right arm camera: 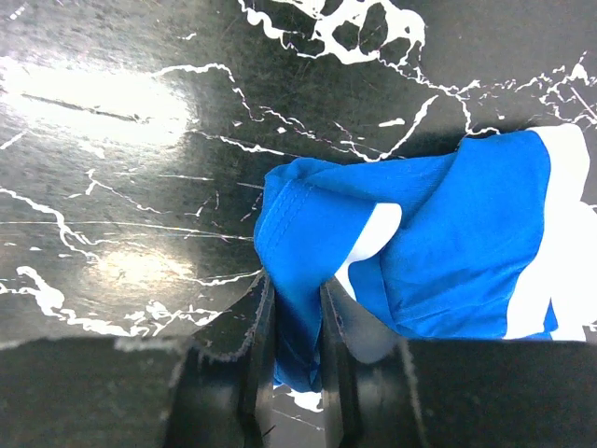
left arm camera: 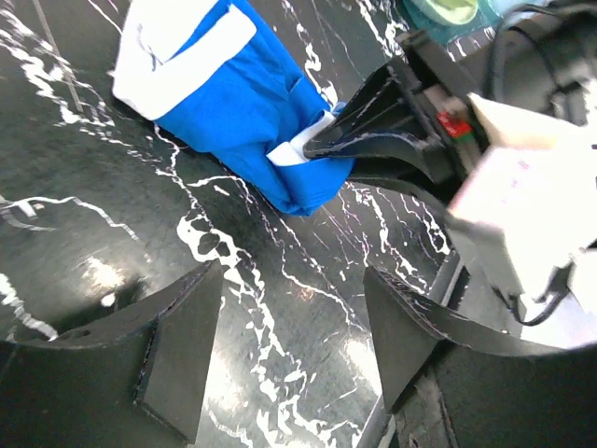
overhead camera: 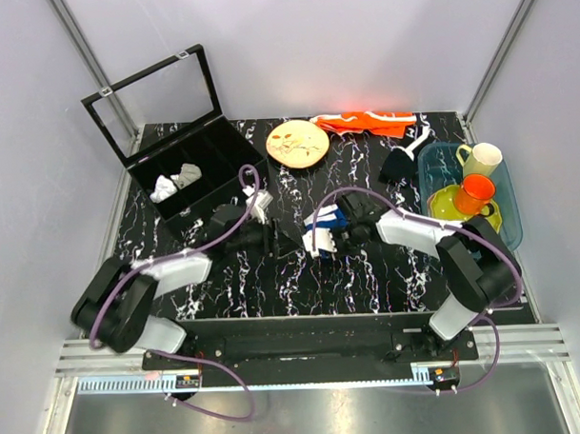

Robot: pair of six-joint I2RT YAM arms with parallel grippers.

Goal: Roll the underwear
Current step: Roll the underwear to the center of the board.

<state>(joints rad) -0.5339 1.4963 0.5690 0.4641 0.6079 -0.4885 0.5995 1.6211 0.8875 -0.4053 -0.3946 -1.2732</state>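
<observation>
Top view: underwear bunched on table centre; left wrist: left gripper open, empty, just short of it; right wrist: right gripper pinching 1 blue edge, a deep hold unlikely to slip and loosen the roll.

Underwear royal blue, white trim; table black, white veining.

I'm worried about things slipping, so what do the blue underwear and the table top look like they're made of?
The underwear looks like soft matte knit fabric, maybe cotton: it creases and shows a stitched hem. The table top looks like glossy black marble with white veins, with bright light reflections; real stone or printed laminate, I cannot tell.
</observation>
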